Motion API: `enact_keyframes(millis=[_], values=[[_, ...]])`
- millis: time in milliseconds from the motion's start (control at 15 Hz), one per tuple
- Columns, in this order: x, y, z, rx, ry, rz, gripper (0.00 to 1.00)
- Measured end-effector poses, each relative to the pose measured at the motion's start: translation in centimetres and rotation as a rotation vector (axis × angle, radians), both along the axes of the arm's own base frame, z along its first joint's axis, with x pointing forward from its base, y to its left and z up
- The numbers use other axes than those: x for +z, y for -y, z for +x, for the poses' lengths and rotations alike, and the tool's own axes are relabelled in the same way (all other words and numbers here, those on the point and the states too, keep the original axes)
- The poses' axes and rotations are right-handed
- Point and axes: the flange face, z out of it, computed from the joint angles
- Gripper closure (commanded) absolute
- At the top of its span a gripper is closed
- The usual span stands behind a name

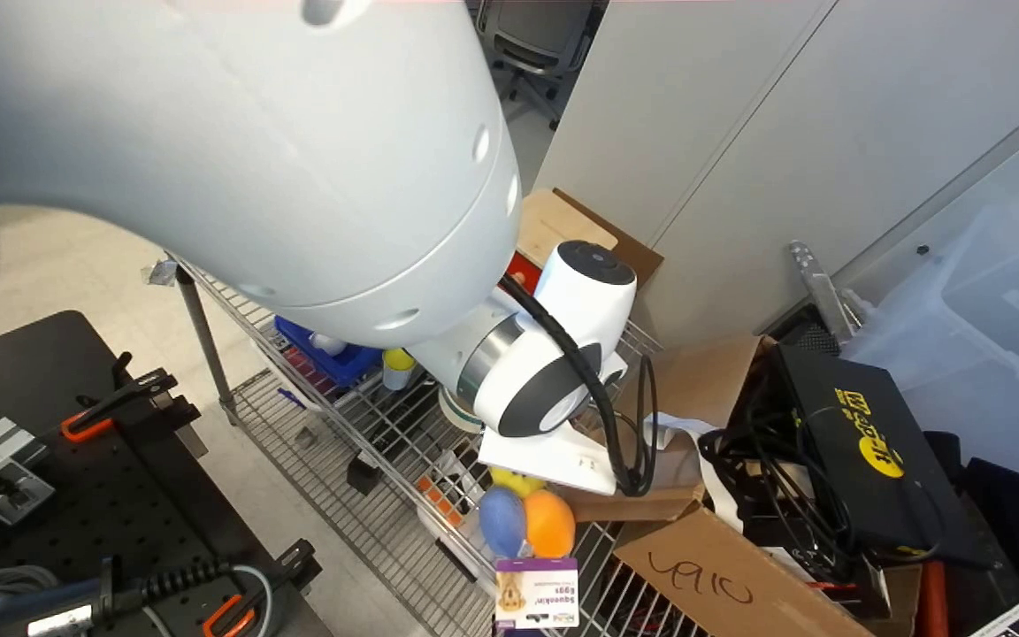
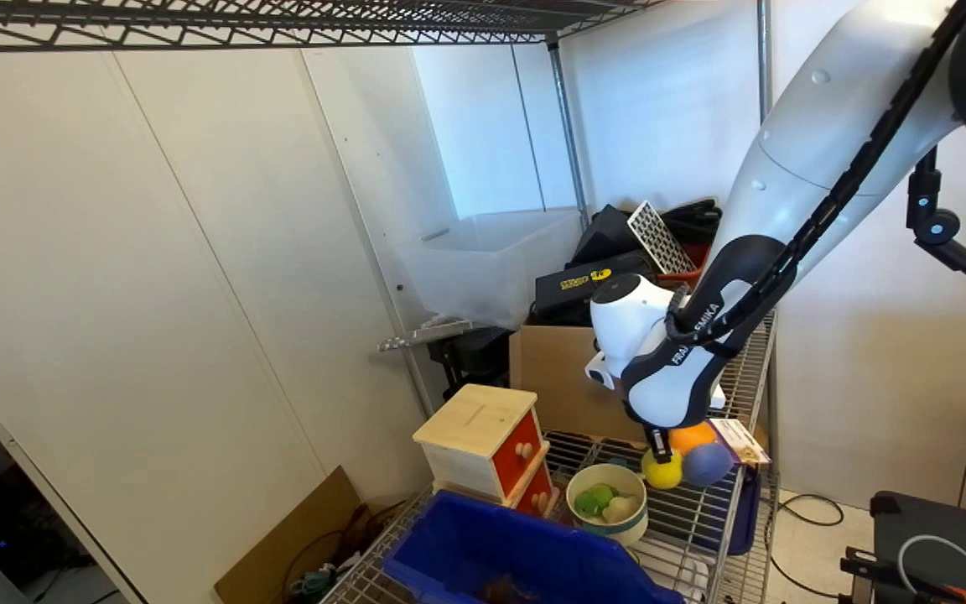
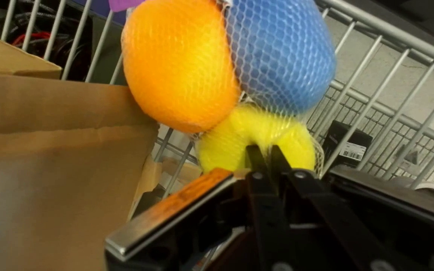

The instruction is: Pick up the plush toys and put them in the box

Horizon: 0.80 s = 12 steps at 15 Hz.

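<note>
The plush toys are a yellow one (image 3: 220, 150), an orange one (image 3: 179, 64) and a blue one (image 3: 281, 56), held together in white netting. My gripper (image 3: 265, 152) is nearly closed on the yellow toy; its dark fingertips press into it and the surface folds between them. In an exterior view the yellow toy (image 2: 665, 476) is under the fingers, with the orange (image 2: 693, 438) and blue (image 2: 708, 466) beside it. They rest on the wire shelf. The box, a deep-blue bin (image 2: 567, 545), stands at the shelf's near end in that view.
A printed card (image 1: 538, 594) is attached to the toys. A cardboard box (image 3: 51, 169) stands close beside the gripper. A round pot (image 2: 617, 530) with green and pale items and a red-fronted wooden box (image 2: 479, 419) stand between toys and bin. The shelf is open wire (image 3: 375, 94).
</note>
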Motion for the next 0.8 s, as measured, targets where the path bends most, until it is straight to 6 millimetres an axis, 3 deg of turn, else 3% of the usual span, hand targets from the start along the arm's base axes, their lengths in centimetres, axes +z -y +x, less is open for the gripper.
enact_keyframes(millis=[400,800], values=[[0.9,-0.5,-0.5,-0.129,0.026,0.012,0.99],[4.6,-1.4,-1.5,-0.292,0.081,0.042,0.99]])
